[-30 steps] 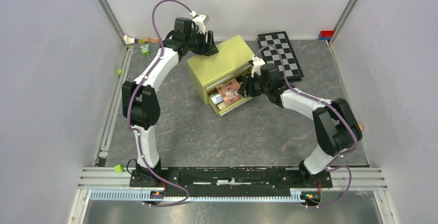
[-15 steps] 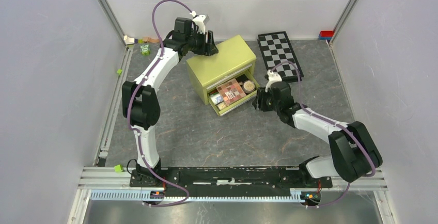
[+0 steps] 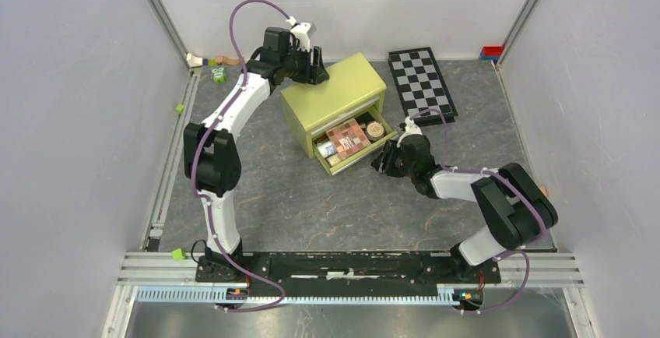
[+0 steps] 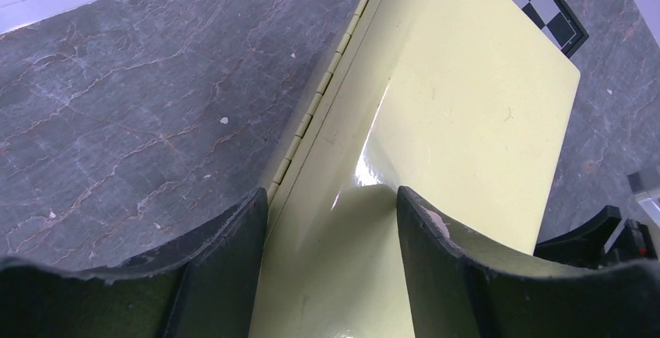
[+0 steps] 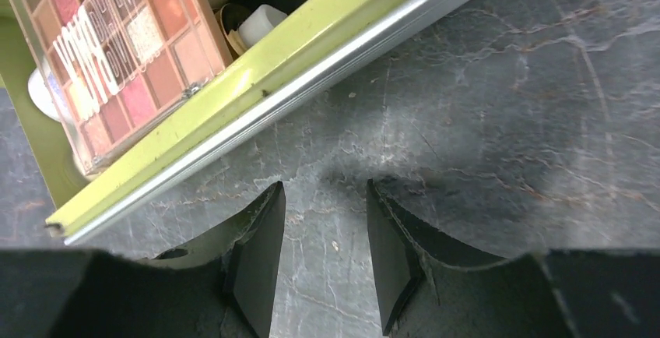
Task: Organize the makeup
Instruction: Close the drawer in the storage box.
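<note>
Right pincer (image 5: 324, 198) has backed out of the drawer (image 5: 257, 81) and hangs released and empty just short of its front rail. Beyond the tips, the eyeshadow palette (image 5: 117, 58) lies inside the drawer, so stowing looks done; left pincer (image 4: 331, 194), spread, rests on the cabinet (image 4: 467, 104) top.

The top camera looked down from behind the arms over the whole tabletop (image 3: 311, 205). Left wrist hung close over the green box (image 4: 467, 120) lid, right wrist low at its drawer (image 5: 272, 96) front, both in the top view too.
</note>
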